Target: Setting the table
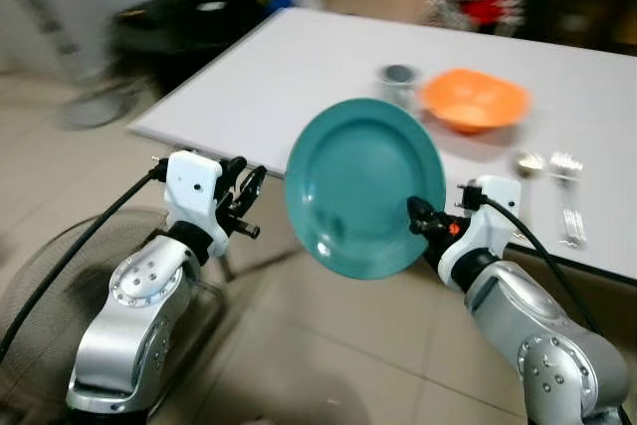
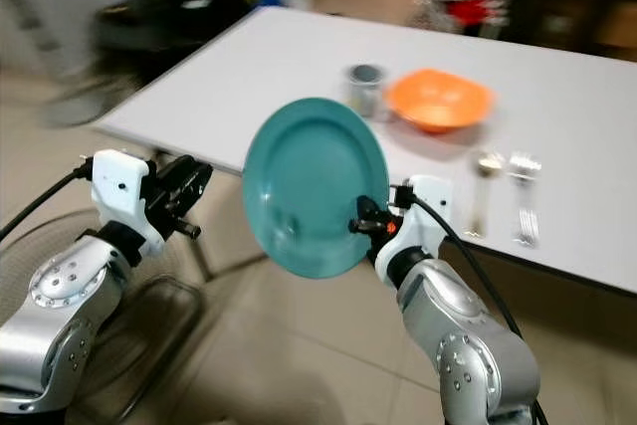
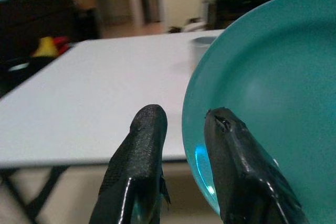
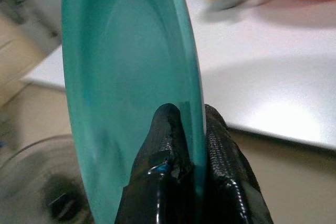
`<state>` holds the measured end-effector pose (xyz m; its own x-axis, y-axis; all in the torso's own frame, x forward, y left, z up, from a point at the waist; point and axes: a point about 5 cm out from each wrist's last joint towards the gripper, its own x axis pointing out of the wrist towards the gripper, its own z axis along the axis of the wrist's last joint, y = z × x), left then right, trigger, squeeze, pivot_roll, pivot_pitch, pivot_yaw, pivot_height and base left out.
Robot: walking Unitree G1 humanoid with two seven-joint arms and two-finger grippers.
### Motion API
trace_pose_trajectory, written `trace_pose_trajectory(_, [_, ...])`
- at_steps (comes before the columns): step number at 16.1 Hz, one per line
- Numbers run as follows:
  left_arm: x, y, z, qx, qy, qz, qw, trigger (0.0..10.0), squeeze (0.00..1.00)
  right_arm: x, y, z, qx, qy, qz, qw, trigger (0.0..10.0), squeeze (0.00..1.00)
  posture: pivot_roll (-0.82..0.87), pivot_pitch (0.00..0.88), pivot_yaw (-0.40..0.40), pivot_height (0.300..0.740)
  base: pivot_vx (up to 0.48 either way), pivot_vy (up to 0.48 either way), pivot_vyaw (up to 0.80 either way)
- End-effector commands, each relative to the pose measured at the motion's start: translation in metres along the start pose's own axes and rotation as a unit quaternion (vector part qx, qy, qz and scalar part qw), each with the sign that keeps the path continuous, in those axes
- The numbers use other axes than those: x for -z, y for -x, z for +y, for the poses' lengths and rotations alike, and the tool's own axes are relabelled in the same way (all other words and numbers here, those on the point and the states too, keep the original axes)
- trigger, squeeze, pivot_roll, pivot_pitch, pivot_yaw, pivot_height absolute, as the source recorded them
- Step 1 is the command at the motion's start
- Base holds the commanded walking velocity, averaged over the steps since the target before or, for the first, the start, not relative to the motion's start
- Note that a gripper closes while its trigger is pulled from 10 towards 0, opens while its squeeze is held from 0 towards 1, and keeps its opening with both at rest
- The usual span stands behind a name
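I see the white table [image 1: 299, 67] running across ahead of me, its near edge just beyond my arms. Next in size is the teal plate [image 1: 363, 186], held upright on its rim in the air in front of the table's near edge, face toward me. My right gripper [image 1: 420, 218] has its fingers pinched on the plate's lower right rim (one finger on each face, as the right wrist view shows). My left gripper [image 1: 242, 198] hangs just left of the plate with fingers parted and nothing between them. On the table sit an orange bowl [image 1: 474, 100], a grey cup [image 1: 399, 82] beside it, then a spoon [image 1: 527, 164] and a fork nearer the edge.
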<state>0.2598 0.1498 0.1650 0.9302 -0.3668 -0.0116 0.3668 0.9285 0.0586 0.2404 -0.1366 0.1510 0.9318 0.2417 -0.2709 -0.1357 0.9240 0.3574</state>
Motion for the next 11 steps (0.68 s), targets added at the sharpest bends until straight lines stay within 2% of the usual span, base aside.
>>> trace_pose_trajectory(1, [-0.002, -0.003, -0.006, 0.015, 0.002, -0.004, 1.0, 10.0, 0.0, -0.008, 0.004, -0.004, 0.007, 0.004, -0.019, 1.0, 10.0, 0.0, 0.02, 0.051, 0.043, 0.74, 0.304, 0.0, -0.62])
trace_pose_trajectory(6, [-0.001, 0.0, -0.006, 0.02, 0.003, -0.002, 1.0, 10.0, 0.0, 0.005, 0.006, 0.004, -0.035, -0.011, 0.028, 0.999, 10.0, 0.0, 0.02, 0.047, 0.041, 0.74, 0.303, 0.0, 0.0])
trace_pose_trajectory(11, [-0.001, 0.001, -0.006, 0.023, 0.003, -0.001, 1.0, 10.0, 0.0, 0.005, 0.006, 0.004, -0.043, -0.032, 0.034, 0.998, 10.0, 0.0, 0.02, 0.049, 0.039, 0.74, 0.3, 0.0, 0.0])
